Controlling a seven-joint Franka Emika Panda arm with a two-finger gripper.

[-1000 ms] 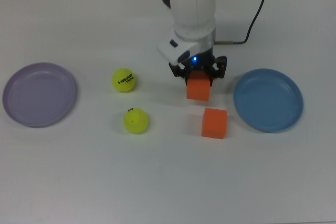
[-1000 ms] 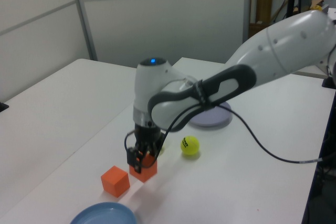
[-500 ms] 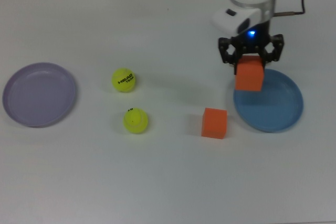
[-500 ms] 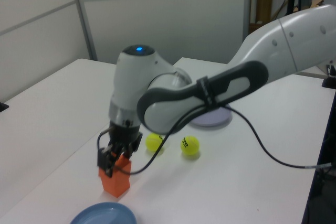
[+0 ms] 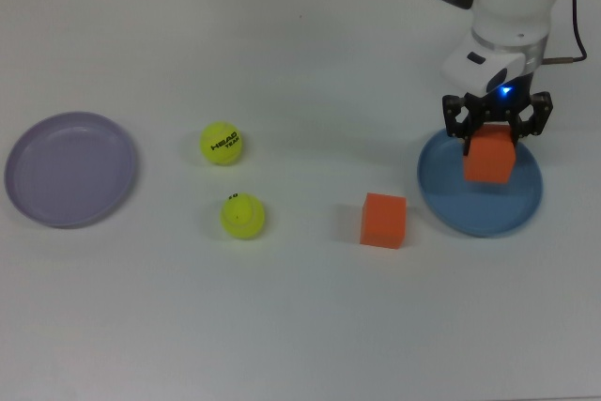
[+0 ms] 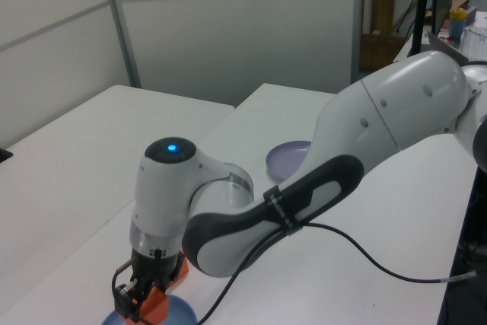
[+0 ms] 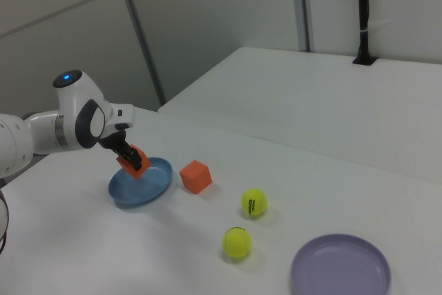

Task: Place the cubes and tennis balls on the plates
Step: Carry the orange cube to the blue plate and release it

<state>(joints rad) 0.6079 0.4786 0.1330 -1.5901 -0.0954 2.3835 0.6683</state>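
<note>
My gripper (image 5: 496, 131) is shut on an orange cube (image 5: 489, 158) and holds it just above the blue plate (image 5: 441, 196) at the top view's right. The same held cube (image 7: 133, 162) hangs over the blue plate (image 7: 155, 184) in the right view, and the cube (image 6: 156, 304) shows under the arm in the left view. A second orange cube (image 5: 383, 220) rests on the table left of the blue plate. Two tennis balls lie further left: one with HEAD lettering (image 5: 222, 144), one with a small black mark (image 5: 243, 215). The lavender plate (image 5: 70, 169) sits empty at the far left.
The white arm (image 6: 304, 188) fills much of the left view and hides the balls and part of the second cube there. A black cable (image 6: 396, 264) trails from the arm across the table. A second white table (image 7: 331, 94) stands behind in the right view.
The gripper carried the orange cube from beside the other cube rightward in the top view, and it is now over the blue plate. Balls, second cube and plates stayed put.
</note>
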